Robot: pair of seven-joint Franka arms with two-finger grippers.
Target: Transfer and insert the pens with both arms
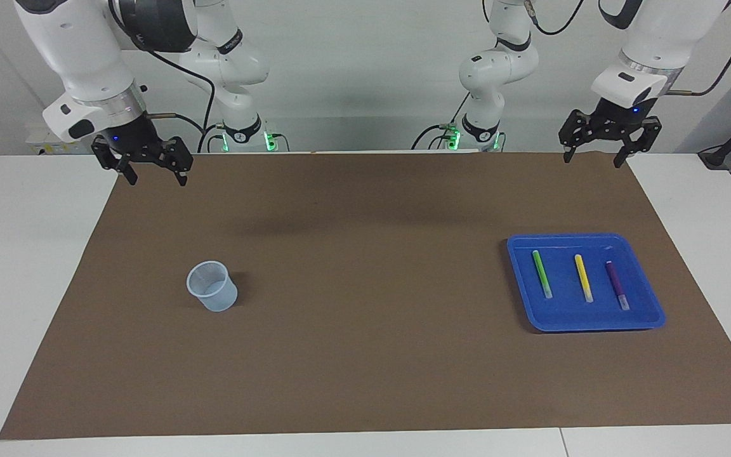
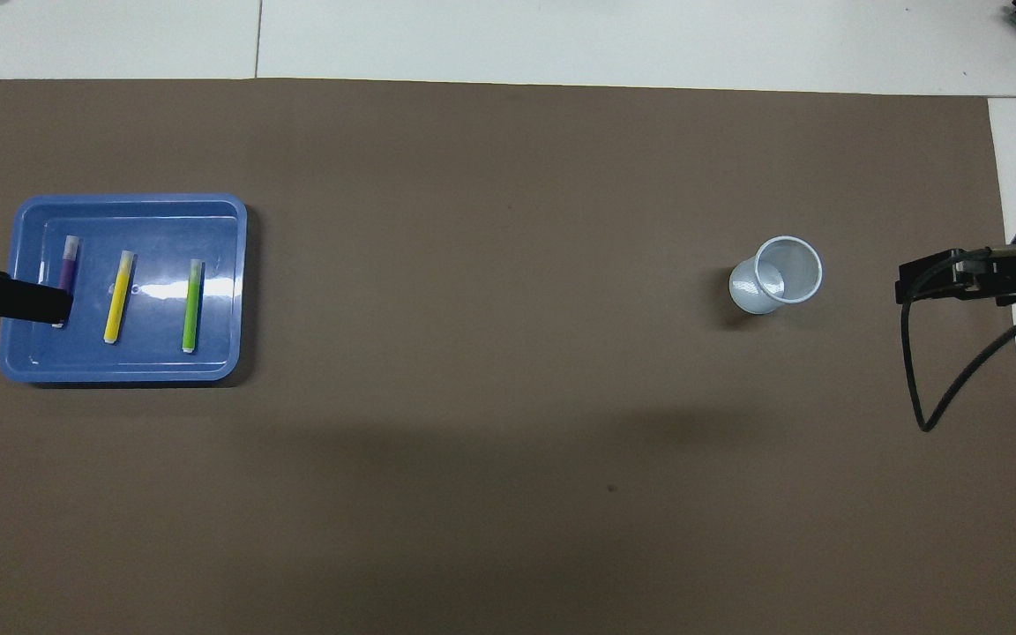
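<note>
Slim pens [image 1: 583, 277] on glossy tray [image 1: 645, 317]

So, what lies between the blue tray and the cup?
Nothing: between the blue tray and the cup only bare brown mat shows, clearest in the overhead view.

My facing camera looked high across the table [image 1: 35, 266] toward the robots; my overhead looked steeply down; both shared the brown mat [image 1: 365, 355].
</note>
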